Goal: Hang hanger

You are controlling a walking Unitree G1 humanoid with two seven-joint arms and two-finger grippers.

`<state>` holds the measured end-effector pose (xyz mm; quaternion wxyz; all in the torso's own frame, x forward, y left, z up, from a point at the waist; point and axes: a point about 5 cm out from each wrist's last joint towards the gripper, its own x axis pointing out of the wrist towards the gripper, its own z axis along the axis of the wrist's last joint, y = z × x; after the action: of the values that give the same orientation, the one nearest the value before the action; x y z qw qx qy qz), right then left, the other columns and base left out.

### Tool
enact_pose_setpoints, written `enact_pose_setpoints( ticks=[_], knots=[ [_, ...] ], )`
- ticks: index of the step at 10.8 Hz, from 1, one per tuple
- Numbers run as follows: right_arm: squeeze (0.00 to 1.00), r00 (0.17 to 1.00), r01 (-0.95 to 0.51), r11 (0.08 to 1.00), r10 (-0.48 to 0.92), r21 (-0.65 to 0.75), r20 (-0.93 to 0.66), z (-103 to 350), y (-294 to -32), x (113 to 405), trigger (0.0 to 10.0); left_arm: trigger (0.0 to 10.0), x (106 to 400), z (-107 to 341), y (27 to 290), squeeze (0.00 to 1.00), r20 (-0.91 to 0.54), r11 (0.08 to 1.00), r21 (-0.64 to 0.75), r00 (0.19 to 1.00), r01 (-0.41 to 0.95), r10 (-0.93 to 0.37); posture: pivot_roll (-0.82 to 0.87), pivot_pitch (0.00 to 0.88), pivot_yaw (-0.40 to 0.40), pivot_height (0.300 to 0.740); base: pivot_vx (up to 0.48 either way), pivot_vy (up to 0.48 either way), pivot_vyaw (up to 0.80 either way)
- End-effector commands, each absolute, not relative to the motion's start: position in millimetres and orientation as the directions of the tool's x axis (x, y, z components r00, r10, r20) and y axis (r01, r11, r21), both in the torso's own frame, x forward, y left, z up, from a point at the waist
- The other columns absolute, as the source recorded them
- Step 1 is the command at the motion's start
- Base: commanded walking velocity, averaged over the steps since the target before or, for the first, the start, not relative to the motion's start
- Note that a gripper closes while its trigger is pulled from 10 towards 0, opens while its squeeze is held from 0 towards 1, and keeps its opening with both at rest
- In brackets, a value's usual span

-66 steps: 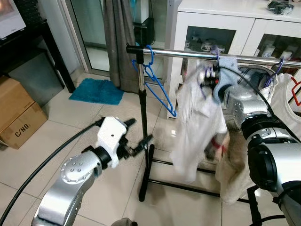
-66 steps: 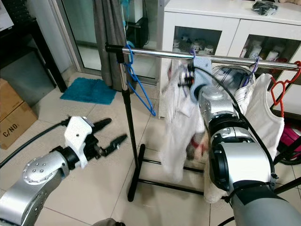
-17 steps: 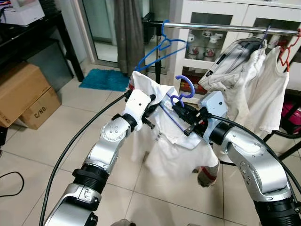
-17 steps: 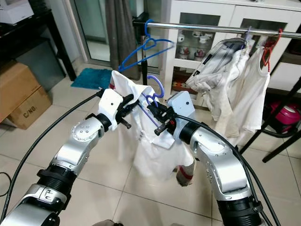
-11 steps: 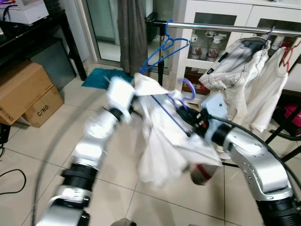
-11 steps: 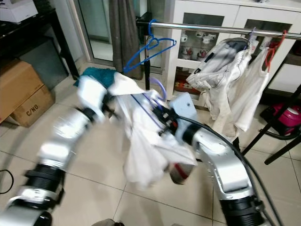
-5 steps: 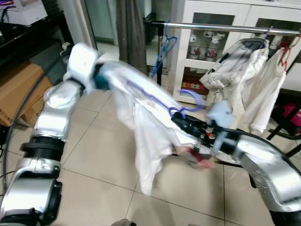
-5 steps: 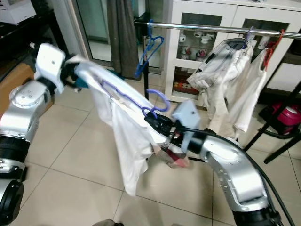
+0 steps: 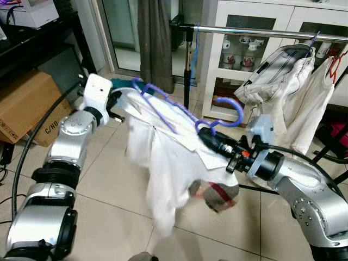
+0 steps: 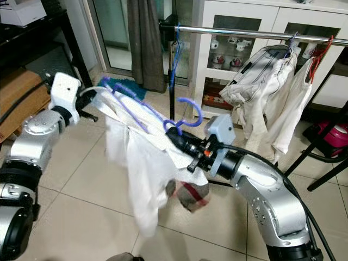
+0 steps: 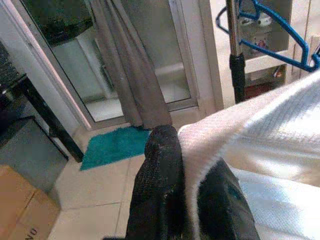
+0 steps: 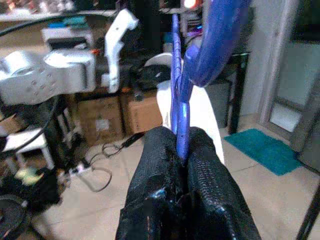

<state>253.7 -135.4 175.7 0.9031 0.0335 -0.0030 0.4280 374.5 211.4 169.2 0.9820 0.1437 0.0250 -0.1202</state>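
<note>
**Shirt on hanger held between both arms, short of the rail**

Tiled floor, glass doors with a grey curtain (image 9: 154,38) behind, white cabinet beyond a chrome clothes rail (image 9: 261,32); a blue hanger (image 9: 191,51) hangs at the rail's left end, pale garments (image 9: 288,81) at its right; cardboard boxes (image 9: 24,103) by the left wall.

Purple hanger (image 9: 179,114) carries a white shirt (image 9: 163,168), hook (image 9: 225,111) curling upward; right gripper (image 9: 209,138) is clamped on the hanger at the base of the hook, wrist view shows both black fingers (image 12: 205,200) pinched on the purple neck; left gripper (image 9: 115,103) pinches the shirt's shoulder edge at the hanger's far tip, fabric caught between its fingers (image 11: 160,195).

Hanger lies tilted, far tip higher than the hook end, in front of and below the rail, well apart from it; shirt droops toward the floor.

Judgement: step in hand is drawing the hanger out of the shirt. To do well: free the hanger first; turn the hook's opening downward; aim for the bare stretch between blue hanger and pale garments; let the left side release cloth only once the hanger is out; risk is the shirt snagging on the hanger.
</note>
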Motion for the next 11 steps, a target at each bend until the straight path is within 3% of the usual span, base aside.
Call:
enact_pose_setpoints(
  ticks=[1,3,5,6,7,10,11],
  knots=[
    [0.0,0.741,-0.672,0.734,0.668,0.096,0.073,180.3,-141.5,264.1,0.0,0.0,370.9,165.0,208.3,0.0,-0.078,0.938,0.231,0.966,0.26,-0.248,-0.11,0.0,0.085,0.74,0.0,0.0,0.0],
    [0.0,0.858,-0.514,0.823,0.494,0.244,0.141,182.7,-139.5,282.2,0.0,0.0,358.9,154.3,164.0,0.0,-0.097,0.88,0.178,0.898,0.44,-0.429,-0.11,0.0,0.085,0.74,0.0,0.0,0.0],
    [0.0,0.915,-0.403,0.839,0.366,0.365,0.171,184.1,-138.6,293.4,0.0,0.0,345.2,149.1,128.1,0.0,-0.102,0.811,0.152,0.825,0.565,-0.555,-0.11,0.0,0.085,0.74,0.0,0.0,0.0],
    [0.0,0.947,-0.316,0.849,0.259,0.423,0.188,185.3,-142.4,302.1,0.0,0.0,329.4,147.6,97.3,0.0,-0.084,0.753,0.12,0.762,0.647,-0.642,-0.11,0.0,0.088,0.74,0.0,0.0,0.0],
    [0.0,0.957,-0.278,0.871,0.217,0.404,0.191,185.7,-146.6,305.5,0.0,0.0,321.9,148.2,86.7,0.0,-0.069,0.737,0.107,0.744,0.667,-0.664,-0.11,0.0,0.088,0.74,0.0,0.0,0.0],
    [0.0,0.97,-0.221,0.883,0.157,0.413,0.184,184.7,-157.8,309.0,0.0,0.0,319.1,154.1,93.8,0.0,-0.041,0.767,0.094,0.772,0.635,-0.634,-0.11,0.0,0.086,0.74,0.0,0.0,0.0],
    [0.0,0.957,-0.266,0.945,0.235,0.192,0.172,185.6,-154.6,309.7,0.0,0.0,317.1,165.0,99.0,0.0,0.016,0.793,0.038,0.793,0.608,-0.609,-0.11,0.0,0.085,0.74,0.0,0.0,0.0]
  ],
)
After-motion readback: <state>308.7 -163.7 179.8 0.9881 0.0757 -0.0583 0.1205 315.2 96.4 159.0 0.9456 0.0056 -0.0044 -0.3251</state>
